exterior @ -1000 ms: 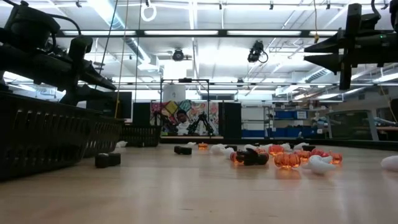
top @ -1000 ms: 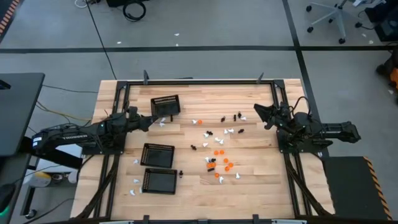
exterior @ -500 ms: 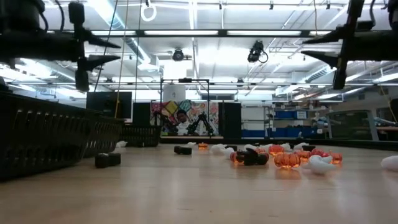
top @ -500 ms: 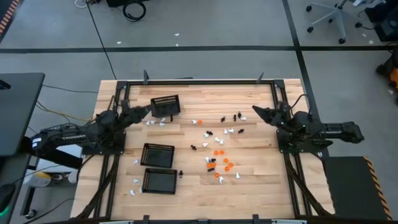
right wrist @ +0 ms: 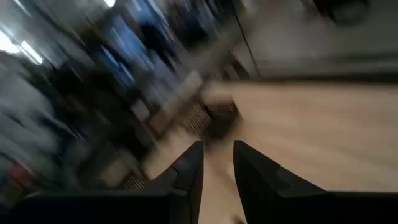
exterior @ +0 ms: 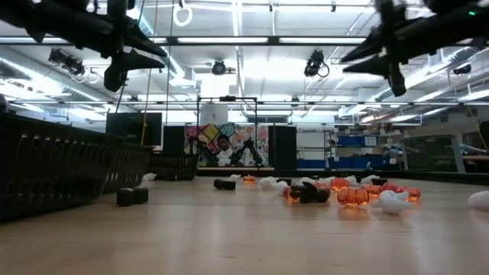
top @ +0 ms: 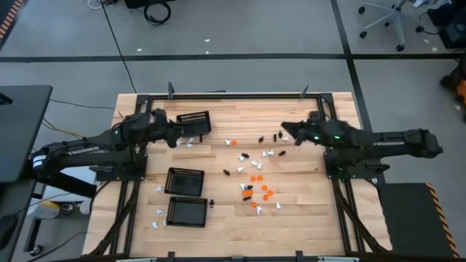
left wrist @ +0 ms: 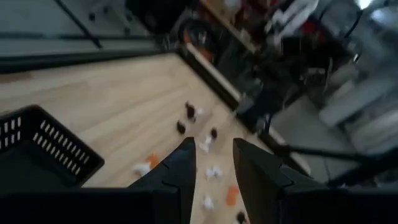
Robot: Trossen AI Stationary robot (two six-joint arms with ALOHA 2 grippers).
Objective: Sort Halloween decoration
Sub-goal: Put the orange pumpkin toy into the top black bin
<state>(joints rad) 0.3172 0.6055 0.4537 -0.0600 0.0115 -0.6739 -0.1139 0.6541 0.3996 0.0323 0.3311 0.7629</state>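
Pale wood table (top: 298, 196), grey floor (top: 240, 33), both end effectors slightly parted, grasping nothing

Both arms farther over the table (top: 291, 182)

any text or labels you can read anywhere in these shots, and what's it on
White lettering on the left arm: too small to read for certain in the high view.
White lettering on the right arm: also too small to read.
Colourful poster at the back of the room in the low view: its markings are too blurred to read.
Nothing readable on the mesh baskets or the toy pieces.
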